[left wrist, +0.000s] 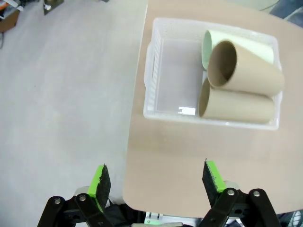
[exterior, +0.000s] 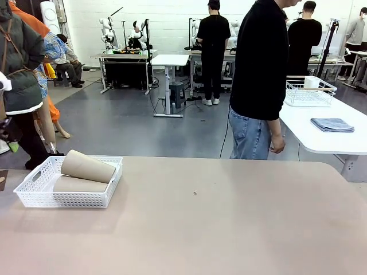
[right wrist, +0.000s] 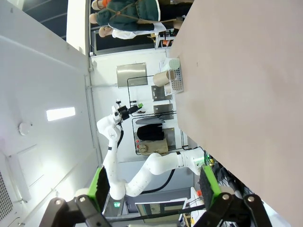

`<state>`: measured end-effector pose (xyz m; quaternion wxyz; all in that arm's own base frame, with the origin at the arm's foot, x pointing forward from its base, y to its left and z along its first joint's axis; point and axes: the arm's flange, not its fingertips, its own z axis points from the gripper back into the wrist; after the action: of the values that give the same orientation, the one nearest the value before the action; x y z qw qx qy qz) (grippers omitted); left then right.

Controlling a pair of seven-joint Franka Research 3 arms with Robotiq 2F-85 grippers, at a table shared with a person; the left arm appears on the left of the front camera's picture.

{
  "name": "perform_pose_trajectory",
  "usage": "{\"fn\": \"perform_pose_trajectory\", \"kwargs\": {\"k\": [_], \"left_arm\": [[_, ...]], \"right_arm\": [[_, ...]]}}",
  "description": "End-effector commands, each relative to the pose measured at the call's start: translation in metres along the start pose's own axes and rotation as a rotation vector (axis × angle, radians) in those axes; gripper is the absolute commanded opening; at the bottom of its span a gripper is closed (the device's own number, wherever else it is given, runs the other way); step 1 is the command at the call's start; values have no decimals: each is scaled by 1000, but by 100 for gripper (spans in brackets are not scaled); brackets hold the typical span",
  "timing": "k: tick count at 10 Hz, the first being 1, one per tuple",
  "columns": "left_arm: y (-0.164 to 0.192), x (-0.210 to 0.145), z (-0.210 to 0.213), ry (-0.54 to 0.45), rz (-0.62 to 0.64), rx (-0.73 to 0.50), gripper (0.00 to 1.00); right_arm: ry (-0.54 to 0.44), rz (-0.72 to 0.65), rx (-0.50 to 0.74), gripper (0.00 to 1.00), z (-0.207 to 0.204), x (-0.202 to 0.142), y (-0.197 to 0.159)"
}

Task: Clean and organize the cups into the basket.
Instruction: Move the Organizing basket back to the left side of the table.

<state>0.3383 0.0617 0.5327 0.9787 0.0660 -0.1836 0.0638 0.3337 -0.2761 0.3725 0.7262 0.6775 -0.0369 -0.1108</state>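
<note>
Broad tan tabletop (exterior: 229,229), bare across the middle and right, with a person (exterior: 261,80) standing at the far edge, hands down and holding nothing. At the tabletop's left end, the white lattice basket (exterior: 34,192), close to the corner. Inside it, three cups lying on their sides toward one end: two tan-brown cups (left wrist: 241,90), one resting on top of the other, and a pale mint green cup (left wrist: 246,45) tucked behind them against the basket wall. Other half of the basket vacant. No loose cups seen anywhere on the tabletop, so the gathering looks done or very nearly so; perhaps a tidier, side-by-side arrangement remaining. Left end effector (left wrist: 156,177) hovering above the tabletop's edge just short of the basket, jaws spread wide, gripping nothing. Right end effector (right wrist: 151,184) turned sideways, well away from the basket, jaws likewise spread and vacant.
</note>
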Motion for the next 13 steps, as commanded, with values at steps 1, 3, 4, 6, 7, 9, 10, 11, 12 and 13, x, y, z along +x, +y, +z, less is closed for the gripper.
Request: {"fn": "perform_pose_trajectory", "kwargs": {"k": [1,3,4,6,7,9,10,11,12,13], "left_arm": [[-6,-38,-15,22,-75,-50,100],[-11,-50,-19,-68,-46,33,100],[-6,-28,-5,1,-50,-13,100],[-6,-28,-5,1,-50,-13,100],[-6,-28,-5,1,-50,-13,100],[9,-8,1,94,25,-345,100],[35,3,6,220,114,-717,100],[59,9,10,318,165,-971,100],[81,11,14,392,203,-1151,100],[103,14,9,379,257,-1210,100]], "right_arm": [[2,16,11,100,0,-2,-1],[2,16,11,100,0,-2,-1],[2,16,11,100,0,-2,-1],[2,16,11,100,0,-2,-1],[2,16,11,100,0,-2,-1],[2,16,11,100,0,-2,-1],[2,16,11,100,0,-2,-1],[2,16,11,100,0,-2,-1],[2,16,11,100,0,-2,-1],[2,16,11,100,0,-2,-1]]}}
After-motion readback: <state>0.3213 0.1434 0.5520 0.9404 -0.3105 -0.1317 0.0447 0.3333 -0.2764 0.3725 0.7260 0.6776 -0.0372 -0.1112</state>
